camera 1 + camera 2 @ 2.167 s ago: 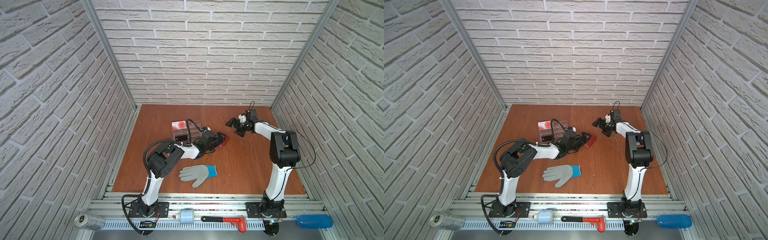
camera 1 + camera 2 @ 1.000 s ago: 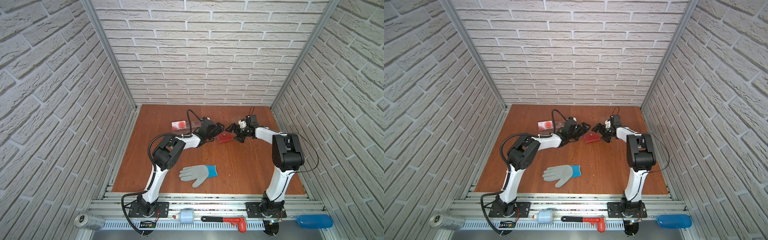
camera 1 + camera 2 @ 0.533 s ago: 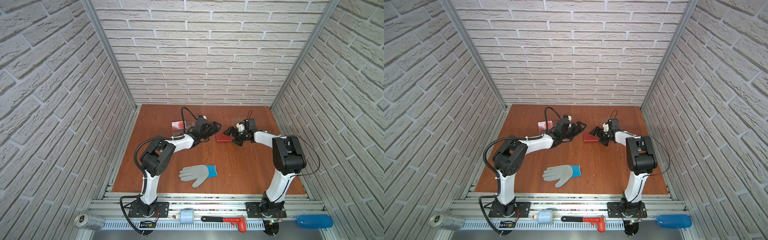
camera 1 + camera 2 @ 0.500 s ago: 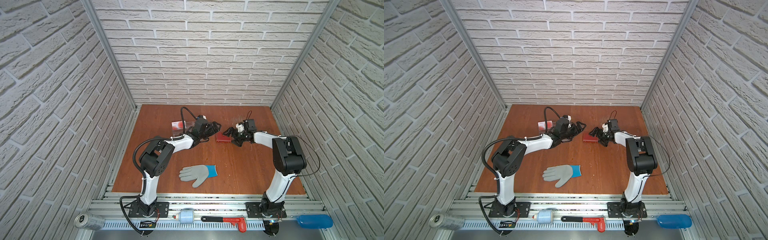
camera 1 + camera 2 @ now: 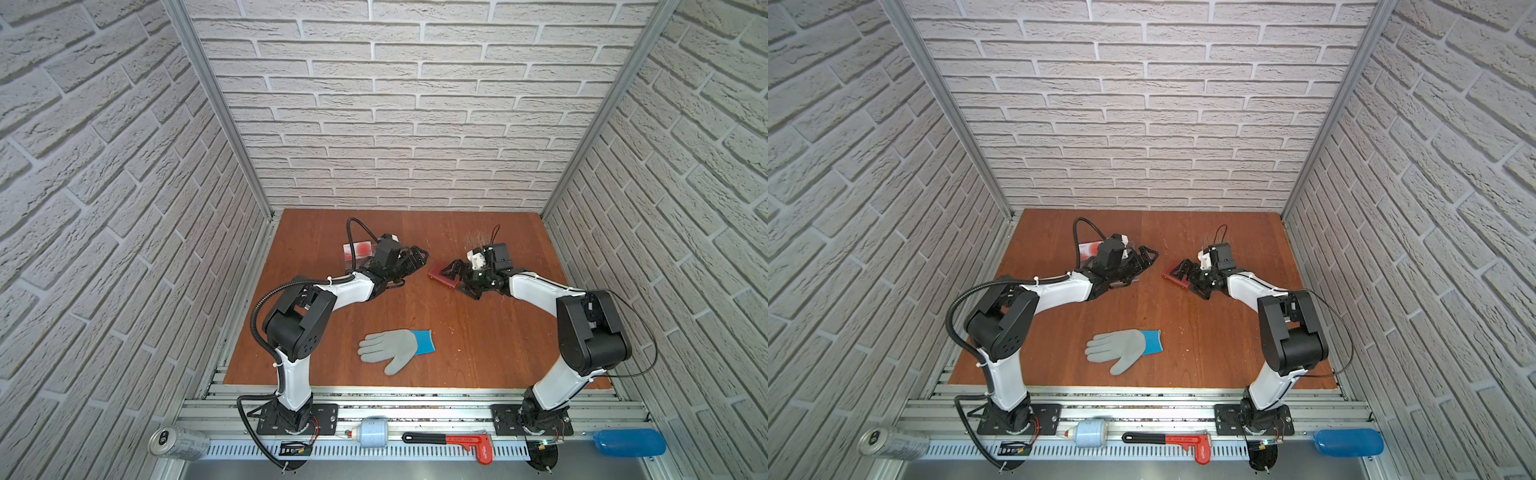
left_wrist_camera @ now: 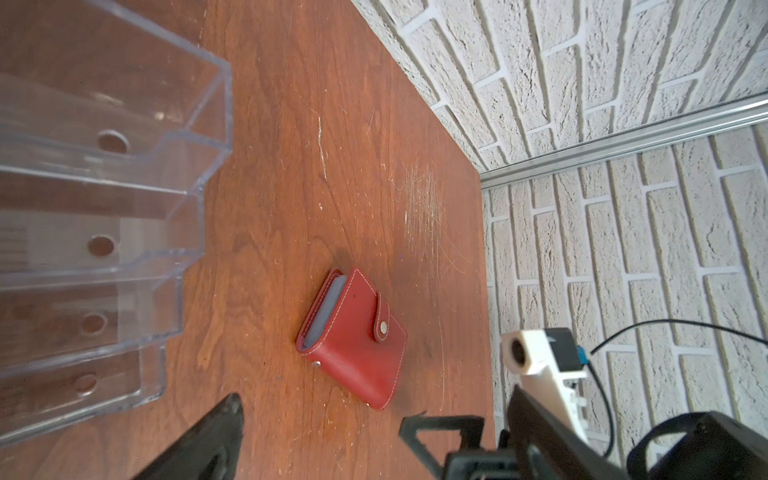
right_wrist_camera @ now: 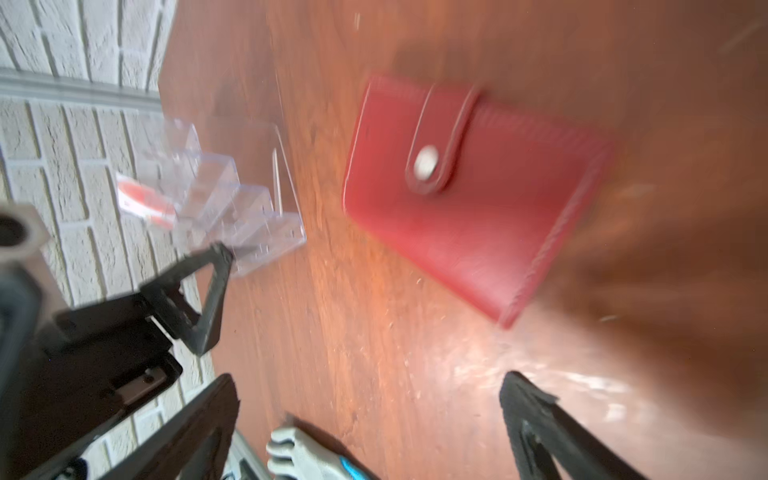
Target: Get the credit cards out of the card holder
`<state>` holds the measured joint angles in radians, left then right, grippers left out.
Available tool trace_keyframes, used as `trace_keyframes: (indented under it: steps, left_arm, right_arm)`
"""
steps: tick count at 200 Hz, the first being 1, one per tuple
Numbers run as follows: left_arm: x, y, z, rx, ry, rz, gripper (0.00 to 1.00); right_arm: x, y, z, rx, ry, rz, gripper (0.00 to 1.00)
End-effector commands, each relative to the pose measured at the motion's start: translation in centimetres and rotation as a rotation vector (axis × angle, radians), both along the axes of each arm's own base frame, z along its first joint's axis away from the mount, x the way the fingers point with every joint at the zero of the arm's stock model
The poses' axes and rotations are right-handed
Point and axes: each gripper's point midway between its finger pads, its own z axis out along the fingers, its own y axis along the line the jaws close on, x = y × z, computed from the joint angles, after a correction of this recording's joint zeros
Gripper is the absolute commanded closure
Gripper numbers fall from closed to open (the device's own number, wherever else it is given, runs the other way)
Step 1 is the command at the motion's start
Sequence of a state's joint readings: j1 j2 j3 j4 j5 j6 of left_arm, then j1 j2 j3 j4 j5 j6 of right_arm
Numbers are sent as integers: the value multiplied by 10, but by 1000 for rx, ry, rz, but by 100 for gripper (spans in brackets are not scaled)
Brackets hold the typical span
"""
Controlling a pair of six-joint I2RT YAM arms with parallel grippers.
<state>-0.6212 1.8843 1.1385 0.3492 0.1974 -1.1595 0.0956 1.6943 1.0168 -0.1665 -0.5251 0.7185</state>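
The card holder (image 5: 438,274) (image 5: 1172,277) is a dark red wallet lying shut on the wooden table, its snap strap fastened (image 6: 357,340) (image 7: 469,187). The credit cards are hidden inside it; only grey sleeve edges show at its open side. My left gripper (image 5: 417,259) (image 5: 1148,255) (image 6: 374,395) stands open just left of the holder, holding nothing. My right gripper (image 5: 457,279) (image 5: 1194,279) (image 7: 369,376) is open at the holder's right edge. One of its fingers overlaps the holder in both top views. The right wrist view shows the holder lying ahead of the jaws, not between them.
A clear acrylic tiered stand (image 5: 355,255) (image 6: 104,208) (image 7: 232,199) sits behind the left gripper and holds a white card with a red circle (image 5: 362,248). A grey and blue glove (image 5: 395,347) (image 5: 1125,347) lies nearer the front. Brick walls close in three sides.
The left gripper has drawn back a little to the left of the holder. The right gripper has come in from the back right up to the holder's right edge.
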Motion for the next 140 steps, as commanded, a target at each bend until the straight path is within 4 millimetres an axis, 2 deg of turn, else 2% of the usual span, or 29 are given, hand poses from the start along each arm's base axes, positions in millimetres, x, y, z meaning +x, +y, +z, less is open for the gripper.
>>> trace_keyframes:
  steps: [1,33,63,65,98,140]
  left_arm:
    - [0,-9,19,-31,-49,-43,2]
    - [-6,-22,13,-51,-34,-67,2]
    - [-13,-26,8,-47,-31,-74,2]
    - [-15,-26,7,-46,-29,-76,2]
    - [-23,-28,-2,-31,-16,-84,2]
    - [-28,-29,-12,-21,0,-89,2]
  right_arm:
    - [23,-28,15,-118,-38,9,3]
    - [52,-23,16,-182,-52,87,8]
    - [68,-13,9,-220,-40,184,9]
    - [70,-12,1,-224,-26,191,10]
    - [75,6,-16,-230,-10,253,12]
    - [68,25,-31,-247,25,294,14]
